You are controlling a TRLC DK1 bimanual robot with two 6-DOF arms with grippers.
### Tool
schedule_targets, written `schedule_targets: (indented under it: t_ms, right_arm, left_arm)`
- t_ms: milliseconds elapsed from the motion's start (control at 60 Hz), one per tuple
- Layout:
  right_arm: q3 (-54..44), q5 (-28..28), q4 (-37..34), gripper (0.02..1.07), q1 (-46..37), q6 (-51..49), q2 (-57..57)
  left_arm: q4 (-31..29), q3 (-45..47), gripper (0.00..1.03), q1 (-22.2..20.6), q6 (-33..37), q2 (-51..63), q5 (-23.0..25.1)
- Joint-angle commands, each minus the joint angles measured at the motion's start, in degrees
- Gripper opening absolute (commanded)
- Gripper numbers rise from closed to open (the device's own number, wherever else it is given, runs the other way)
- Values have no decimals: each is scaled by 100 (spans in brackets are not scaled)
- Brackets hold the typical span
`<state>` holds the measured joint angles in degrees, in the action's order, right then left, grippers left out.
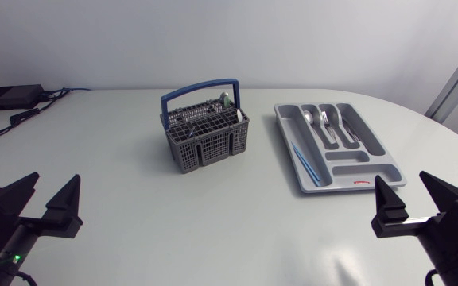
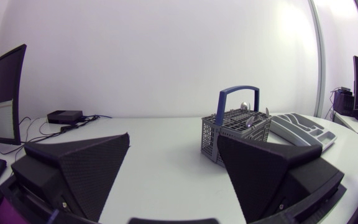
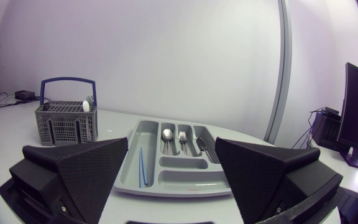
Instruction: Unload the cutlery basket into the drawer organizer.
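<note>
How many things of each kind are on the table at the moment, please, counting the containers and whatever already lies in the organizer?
Cutlery basket: 1
Drawer organizer: 1
Metal cutlery pieces in the organizer: 3
Thin blue stick in the organizer (possibly a pair, too thin to tell): 1
Total: 6

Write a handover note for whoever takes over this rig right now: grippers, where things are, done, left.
Left gripper: open, empty. Right gripper: open, empty.
Cutlery basket mid-table; drawer organizer beside it, on the right arm's side.
Done: a spoon, a fork, a knife and a thin blue stick lie in the organizer.
Left: basket still holds cutlery, a spoon sticking up; move it all to the organizer.
</note>
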<state>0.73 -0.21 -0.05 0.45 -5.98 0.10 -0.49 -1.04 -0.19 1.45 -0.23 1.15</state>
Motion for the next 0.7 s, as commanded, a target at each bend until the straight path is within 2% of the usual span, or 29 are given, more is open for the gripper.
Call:
schedule_targets:
  t_ms: [0, 533, 683]
  right_arm:
    - [-73, -14, -47, 103, 43, 79, -45]
    - [-82, -14, -21, 103, 184, 123, -54]
    - [50, -14, 32, 103, 228, 114, -36]
  left_arm:
    - [5, 95, 99, -34, -128, -39, -36]
    - [76, 86, 99, -131, -207, -65, -36]
    - [23, -265, 99, -61, -339, -56, -36]
